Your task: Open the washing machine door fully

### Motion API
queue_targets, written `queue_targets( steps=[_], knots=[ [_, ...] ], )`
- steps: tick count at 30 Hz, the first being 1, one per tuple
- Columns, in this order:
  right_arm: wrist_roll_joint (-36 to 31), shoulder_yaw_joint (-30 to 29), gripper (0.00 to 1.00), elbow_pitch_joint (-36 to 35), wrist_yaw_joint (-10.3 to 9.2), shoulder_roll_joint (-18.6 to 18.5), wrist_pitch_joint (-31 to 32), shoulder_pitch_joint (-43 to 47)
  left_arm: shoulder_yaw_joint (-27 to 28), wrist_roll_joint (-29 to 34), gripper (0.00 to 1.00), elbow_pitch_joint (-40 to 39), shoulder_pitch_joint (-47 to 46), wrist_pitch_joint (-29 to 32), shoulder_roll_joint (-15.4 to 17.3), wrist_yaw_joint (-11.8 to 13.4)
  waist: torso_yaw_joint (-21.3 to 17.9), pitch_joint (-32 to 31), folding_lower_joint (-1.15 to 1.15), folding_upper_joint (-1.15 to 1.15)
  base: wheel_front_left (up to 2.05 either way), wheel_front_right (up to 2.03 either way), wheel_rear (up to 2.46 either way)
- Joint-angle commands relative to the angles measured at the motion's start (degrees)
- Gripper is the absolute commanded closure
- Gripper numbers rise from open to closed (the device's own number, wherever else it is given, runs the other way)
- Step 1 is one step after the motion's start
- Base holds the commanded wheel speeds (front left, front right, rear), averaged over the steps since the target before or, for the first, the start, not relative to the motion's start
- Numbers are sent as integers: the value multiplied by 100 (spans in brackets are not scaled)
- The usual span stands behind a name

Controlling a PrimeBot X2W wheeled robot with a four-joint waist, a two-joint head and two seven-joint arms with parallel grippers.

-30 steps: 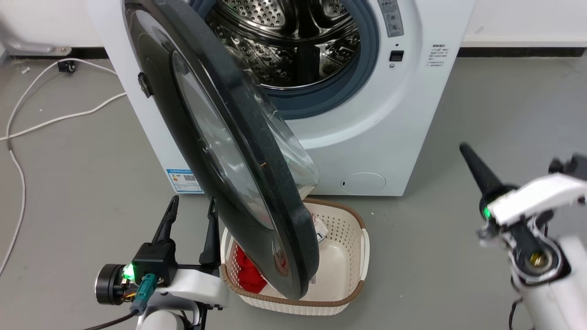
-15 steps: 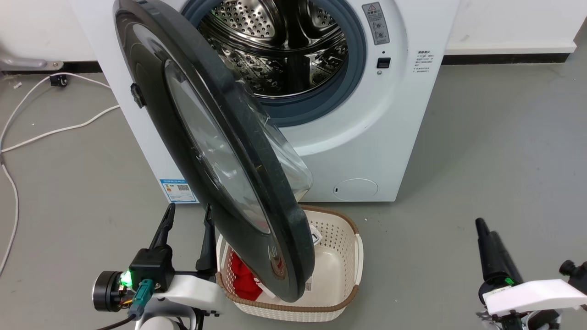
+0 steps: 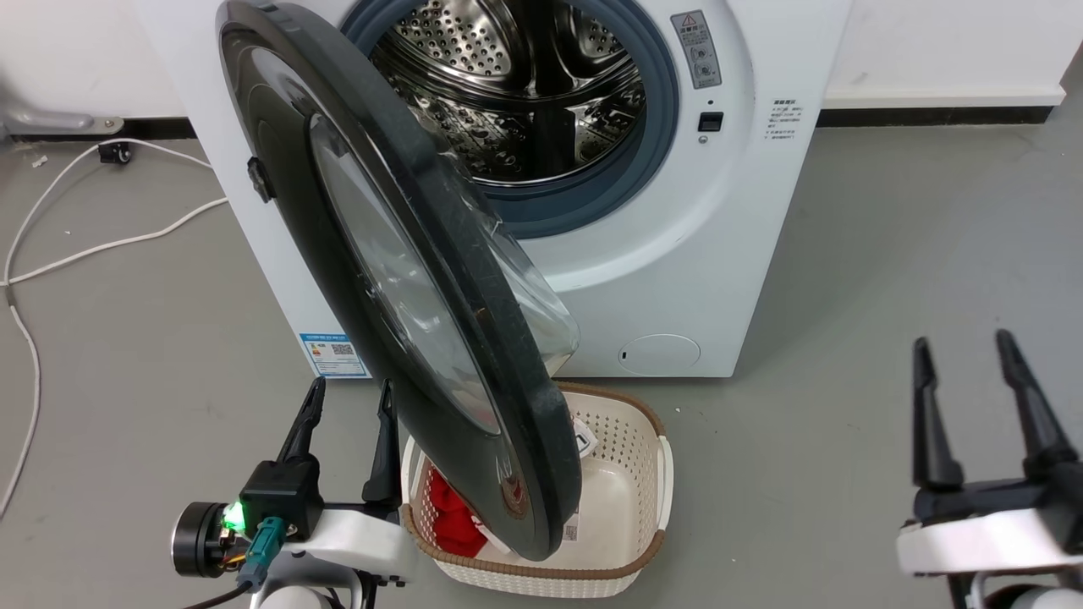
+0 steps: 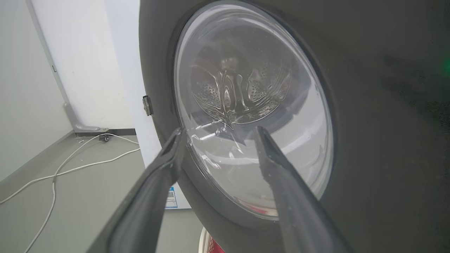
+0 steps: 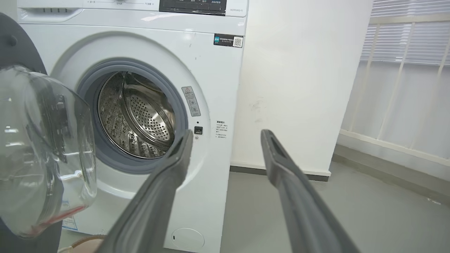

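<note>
The washing machine door (image 3: 279, 161), round and glossy black with a clear bulging glass bowl (image 3: 541, 321), stands swung far out from the white washing machine (image 3: 719, 237), its rim edge toward me. The steel drum (image 3: 516, 93) is exposed. My left gripper (image 3: 351, 397) is open at the lower left, just left of the door's lower rim. In the left wrist view its fingers (image 4: 220, 130) point at the door's outer face (image 4: 369, 105) and window; contact cannot be told. My right gripper (image 3: 963, 342) is open at the lower right, well clear of the machine, holding nothing (image 5: 226, 135).
A cream laundry basket (image 3: 656, 474) with red cloth (image 3: 448, 516) sits on the floor under the door's lower edge. White cables (image 3: 85, 245) lie on the grey floor to the left. A wall (image 5: 299, 88) runs behind and right of the machine.
My right arm rose a little from a side-on pose at the lower right and turned, so both fingers now point up and apart. The head camera shifted slightly. Door and left gripper held still.
</note>
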Motion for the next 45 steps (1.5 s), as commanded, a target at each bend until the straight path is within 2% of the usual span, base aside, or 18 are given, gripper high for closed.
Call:
queue_targets(
  steps=[1,6,12,24,25,26,27,35,45],
  knots=[
    [-223,94,0,-100,-4,70,9,174,2,30,0,-14,16,-16,6,-14,7,-4,0,0,0,0,0],
    [-412,283,0,-20,-4,141,115,372,-11,40,0,-13,10,-16,4,-27,27,-9,0,0,0,0,0],
    [-194,376,0,333,-4,167,91,472,-13,49,0,-27,-7,-16,2,-29,45,-5,0,0,0,0,0],
    [58,291,0,544,-4,171,10,325,-2,73,0,-31,-26,-16,-1,-21,32,17,0,0,0,0,0],
    [61,294,0,550,-4,171,5,313,1,76,57,-49,-36,-16,-1,-24,31,20,0,0,0,0,0],
    [64,291,0,554,-4,171,0,305,3,76,87,-63,-39,-16,-2,-24,30,21,0,0,0,0,0],
    [70,289,0,560,-4,171,-3,301,6,78,100,-69,-35,-16,-2,-24,29,23,0,0,0,0,0],
    [128,280,0,598,-4,171,-19,307,56,54,100,-367,-87,-16,-3,-2,35,32,0,0,0,0,0],
    [152,270,0,607,-4,171,-29,296,84,142,100,-1706,-310,-15,-6,99,73,43,0,0,0,0,0]
  ],
)
